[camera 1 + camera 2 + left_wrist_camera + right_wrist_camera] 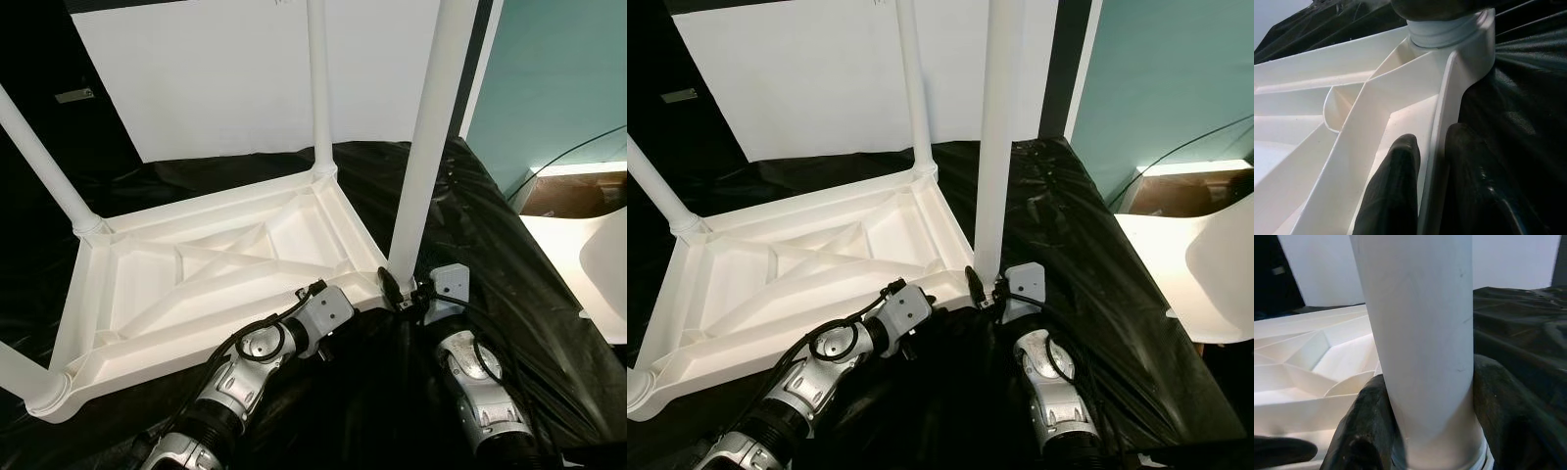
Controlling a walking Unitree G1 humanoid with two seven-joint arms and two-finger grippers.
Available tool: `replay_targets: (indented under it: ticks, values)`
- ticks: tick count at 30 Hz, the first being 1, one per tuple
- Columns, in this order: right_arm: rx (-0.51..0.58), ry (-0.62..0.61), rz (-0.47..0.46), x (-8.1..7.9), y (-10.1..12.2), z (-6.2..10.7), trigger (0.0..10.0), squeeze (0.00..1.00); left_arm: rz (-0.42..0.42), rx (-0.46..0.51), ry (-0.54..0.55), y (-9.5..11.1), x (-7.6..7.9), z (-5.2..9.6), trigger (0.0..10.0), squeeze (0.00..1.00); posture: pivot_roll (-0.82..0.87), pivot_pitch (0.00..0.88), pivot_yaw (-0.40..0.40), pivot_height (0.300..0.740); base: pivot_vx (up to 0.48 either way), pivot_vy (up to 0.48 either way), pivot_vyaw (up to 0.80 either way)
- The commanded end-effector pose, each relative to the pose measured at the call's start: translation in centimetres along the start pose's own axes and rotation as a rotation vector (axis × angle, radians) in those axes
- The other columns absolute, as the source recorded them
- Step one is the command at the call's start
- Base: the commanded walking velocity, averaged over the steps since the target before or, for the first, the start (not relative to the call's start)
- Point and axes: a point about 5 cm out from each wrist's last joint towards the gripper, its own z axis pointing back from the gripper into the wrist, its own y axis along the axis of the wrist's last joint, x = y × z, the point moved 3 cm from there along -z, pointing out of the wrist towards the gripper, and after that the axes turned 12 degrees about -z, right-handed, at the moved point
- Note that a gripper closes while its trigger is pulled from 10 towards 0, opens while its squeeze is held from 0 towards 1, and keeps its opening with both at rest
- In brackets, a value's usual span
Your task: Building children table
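The left end effector (1430,191) pinches the near rim of the upturned tabletop (225,274), one finger (1393,191) inside the rim and the other outside, apparently to keep the white slab from sliding. The top lies underside up on a surface draped in black sheet (490,235), its ribbed bracing exposed. Legs already stand in three corners: one at the near left (20,377), one at the far left (39,162), one at the far right (319,88). To the right, the right end effector (1425,431) clasps the base of the fourth leg (431,127), its fingers (1364,426) closed around the tube just above the corner socket (1449,29). The leg stands upright in that near right corner, so the grip looks meant to press or twist it home. Whether it is fully seated cannot be told. With all four legs up, the build appears close to done, leaving the flip onto its feet.
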Motion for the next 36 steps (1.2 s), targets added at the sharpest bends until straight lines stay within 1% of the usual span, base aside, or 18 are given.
replay_targets:
  ticks: [1, 4, 5, 6, 7, 8, 9, 10, 11, 13, 15, 16, 18, 20, 25, 28, 29, 36]
  values:
    - [-0.013, -0.044, 0.004, 0.7, -0.3, 0.4, 0.0, 0.0, 0.079, -0.233, -0.207, -5.6, 5.4, 1.2, 10.0, 0.0, -0.1, 0.0, 0.049, 0.74, 0.0, 0.0, 0.0]
    - [-0.029, -0.058, 0.006, 0.9, -0.5, 0.6, 0.0, 0.0, 0.075, -0.233, -0.214, -5.6, 5.5, 1.2, 10.0, 0.0, -0.1, 0.0, 0.055, 0.74, 0.0, 0.0, 0.0]
    - [-0.046, -0.054, 0.004, 0.9, -0.7, 0.6, 1.0, 0.0, 0.073, -0.233, -0.216, -5.6, 5.5, 1.2, 10.0, 0.0, -0.11, 0.0, 0.055, 0.74, 0.0, 0.0, 0.0]
    - [-0.068, -0.048, 0.004, 0.7, -1.0, 0.6, 8.9, 0.0, 0.07, -0.232, -0.217, -5.6, 5.5, 1.2, 10.0, 0.0, -0.11, 0.0, 0.056, 0.74, 0.0, 0.0, 0.0]
    - [-0.068, -0.048, 0.004, 0.7, -1.0, 0.6, 8.9, 0.0, 0.07, -0.232, -0.217, -5.6, 5.5, 1.2, 10.0, 0.0, -0.11, 0.0, 0.056, 0.74, 0.0, 0.0, 0.0]
    - [-0.082, -0.026, 0.009, 0.4, -1.3, 0.6, 10.0, 0.0, 0.069, -0.231, -0.218, -5.5, 5.5, 1.1, 10.0, 0.0, -0.11, 0.0, 0.057, 0.74, 0.0, 0.0, 0.0]
    - [-0.082, -0.026, 0.009, 0.4, -1.3, 0.6, 10.0, 0.0, 0.069, -0.231, -0.218, -5.5, 5.5, 1.1, 10.0, 0.0, -0.11, 0.0, 0.057, 0.74, 0.0, 0.0, 0.0]
    - [-0.078, 0.011, 0.001, 0.1, -1.2, 0.5, 10.0, 0.58, 0.068, -0.23, -0.218, -5.5, 5.5, 1.1, 10.0, 0.0, -0.11, 0.0, 0.058, 0.74, 0.0, 0.0, 0.0]
    - [-0.077, 0.067, 0.0, -0.2, -0.9, 0.2, 10.0, 1.0, 0.067, -0.229, -0.218, -5.5, 5.5, 1.0, 10.0, 0.0, -0.11, 0.0, 0.058, 0.74, 0.0, 0.0, 0.0]
    - [-0.075, 0.106, 0.0, -0.4, -0.7, 0.0, 10.0, 1.0, 0.068, -0.229, -0.218, -5.5, 5.5, 1.0, 10.0, 0.0, -0.11, 0.0, 0.058, 0.74, 0.0, 0.0, 0.0]
    - [-0.082, 0.168, 0.039, -0.4, -0.3, -0.5, 10.0, 1.0, 0.067, -0.229, -0.22, -5.5, 5.5, 1.0, 10.0, 0.0, -0.12, 0.0, 0.059, 0.74, 0.0, 0.0, 0.0]
    - [-0.11, 0.251, 0.072, -0.4, -0.1, -0.8, 10.0, 0.0, 0.066, -0.23, -0.221, -5.5, 5.6, 1.0, 10.0, 0.0, -0.12, 0.0, 0.059, 0.74, 0.0, 0.0, 0.0]
    - [-0.11, 0.251, 0.072, -0.4, -0.1, -0.8, 10.0, 0.0, 0.066, -0.23, -0.221, -5.5, 5.6, 1.0, 10.0, 0.0, -0.12, 0.0, 0.059, 0.74, 0.0, 0.0, 0.0]
    - [-0.147, 0.391, 0.137, 0.1, 0.8, -1.7, 10.0, 0.0, 0.067, -0.229, -0.22, -5.5, 5.6, 1.0, 10.0, 0.0, -0.12, 0.0, 0.056, 0.74, 0.0, 0.0, 0.0]
    - [-0.183, 0.486, 0.164, 0.5, 1.5, -2.3, 10.0, 0.0, 0.069, -0.228, -0.218, -5.4, 5.6, 1.0, 10.0, 0.0, -0.11, 0.0, 0.054, 0.74, 0.0, 0.0, 0.0]
    - [-0.263, 0.587, 0.161, 0.5, 1.2, -2.1, 10.0, 0.0, 0.072, -0.228, -0.214, -5.4, 5.6, 0.9, 10.0, 0.0, -0.11, 0.0, 0.048, 0.74, 0.0, 0.0, 0.0]
    - [-0.294, 0.624, 0.14, 0.5, 1.0, -1.9, 0.0, 0.0, 0.073, -0.229, -0.212, -5.4, 5.6, 0.9, 10.0, 0.0, -0.1, 0.0, 0.046, 0.74, 0.0, 0.0, 0.0]
    - [-0.375, 0.725, 0.097, 1.1, 0.8, -1.2, 0.0, 0.0, 0.079, -0.231, -0.205, -5.5, 5.6, 1.0, 10.0, 0.0, -0.1, 0.0, 0.044, 0.74, 0.0, 0.0, 0.0]
